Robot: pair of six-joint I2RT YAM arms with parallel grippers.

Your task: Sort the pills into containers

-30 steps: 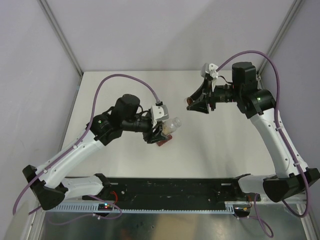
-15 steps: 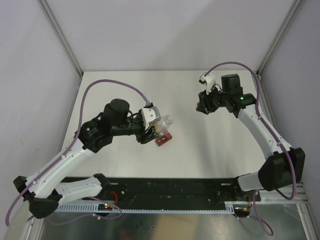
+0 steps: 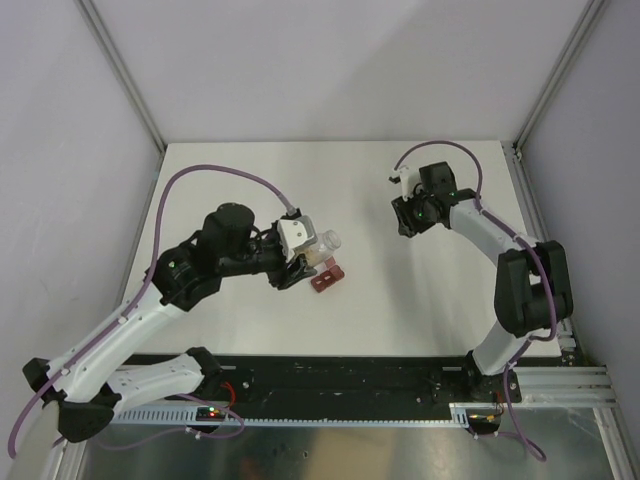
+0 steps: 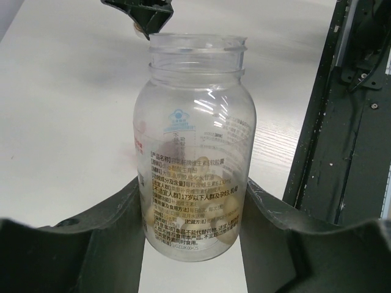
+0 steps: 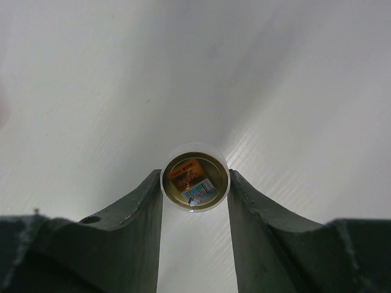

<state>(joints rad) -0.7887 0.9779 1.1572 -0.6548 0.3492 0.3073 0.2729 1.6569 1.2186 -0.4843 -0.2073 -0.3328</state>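
dark red containers (image 3: 327, 277), clear bottle (image 4: 194, 122) (pale yellow pills (image 4: 228, 199))

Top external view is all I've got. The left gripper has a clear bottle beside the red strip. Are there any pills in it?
Observer: Yes. The left wrist view shows the left gripper clamped on the bottle, with pale yellowish pills in a low heap at its bottom. The rest of it is empty.
Operator: And what's the right gripper pinching? It's just a dark blob from up here.
Observer: The right wrist view shows a small round white-rimmed cap held between its fingers, with the top side facing the camera.
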